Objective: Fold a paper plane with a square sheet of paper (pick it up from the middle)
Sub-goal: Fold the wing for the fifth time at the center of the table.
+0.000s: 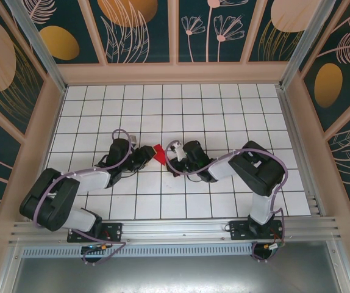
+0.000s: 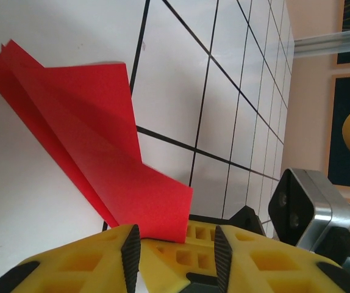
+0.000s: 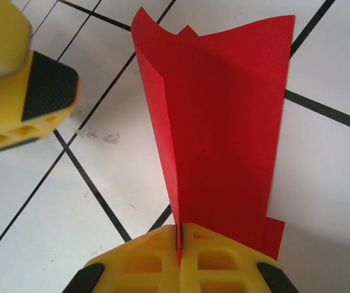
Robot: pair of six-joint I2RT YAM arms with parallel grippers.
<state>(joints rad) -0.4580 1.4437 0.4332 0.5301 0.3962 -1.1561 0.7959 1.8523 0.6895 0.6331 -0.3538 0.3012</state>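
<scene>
White tiled table (image 1: 224,104) below, and over its middle my right pincer (image 3: 178,235) is squeezed shut on the folded red paper (image 3: 224,122), holding it steady so my left pincer (image 2: 176,237), open beside it, can grab it.

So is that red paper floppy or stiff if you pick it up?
Probably floppy on its own: the red paper curls at its free edge. The creases seem to stiffen it, since it sticks straight out from the right fingers. Likely very light too, as one small pinch holds it.
</scene>
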